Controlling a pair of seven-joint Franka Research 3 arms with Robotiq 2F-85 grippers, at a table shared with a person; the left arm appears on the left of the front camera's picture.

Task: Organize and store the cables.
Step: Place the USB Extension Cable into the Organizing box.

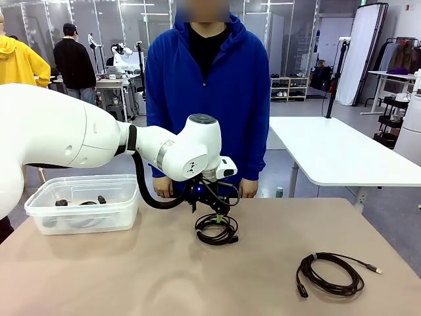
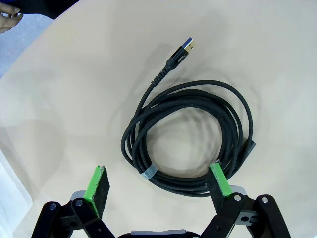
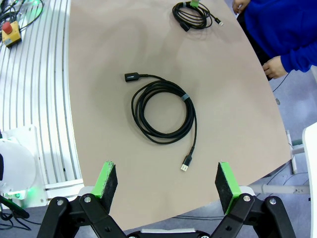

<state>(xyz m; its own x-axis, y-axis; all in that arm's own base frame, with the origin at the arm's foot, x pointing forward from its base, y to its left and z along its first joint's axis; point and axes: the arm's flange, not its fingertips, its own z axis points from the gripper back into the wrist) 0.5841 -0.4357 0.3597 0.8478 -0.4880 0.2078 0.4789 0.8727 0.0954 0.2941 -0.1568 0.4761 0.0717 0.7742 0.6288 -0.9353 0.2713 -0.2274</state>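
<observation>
Left claw [image 1: 217, 216] [image 2: 157, 173]: jaws wide apart, holding nothing. It hangs low over the first coil [image 1: 216, 232] [image 2: 134, 144], a black braided cord wound round and bound with a pale band. In the left wrist view one green pad [image 2: 99, 181] stands outside the ring at 8 o'clock. The other pad overlaps the ring's arc at 4 o'clock. We cannot tell whether that pad touches the cord. The coil's blue-tipped plug [image 2: 185, 49] points off toward 1 o'clock.

Right claw [image 3: 166, 171]: jaws also wide apart, empty, high above the surface [image 1: 131, 276]. The second coil [image 1: 329, 288] [image 3: 184, 97] lies flat well beyond its pads at 12 o'clock. One plug end runs out toward 6 o'clock, the other toward 10 o'clock.

Front view, outward from the first coil, which lies near mid-surface:
- The second coil lies well apart at 4 o'clock, its silver-tipped end reaching toward 3 o'clock.
- A clear plastic bin [image 1: 79, 216] stands at 9 o'clock near the surface's left edge. Dark cords [image 1: 61, 203] lie inside it.
- A person in a blue hooded top [image 1: 204, 92] stands at 12 o'clock. Both hands [image 1: 248, 189] rest at the far edge, apart from the cords.
</observation>
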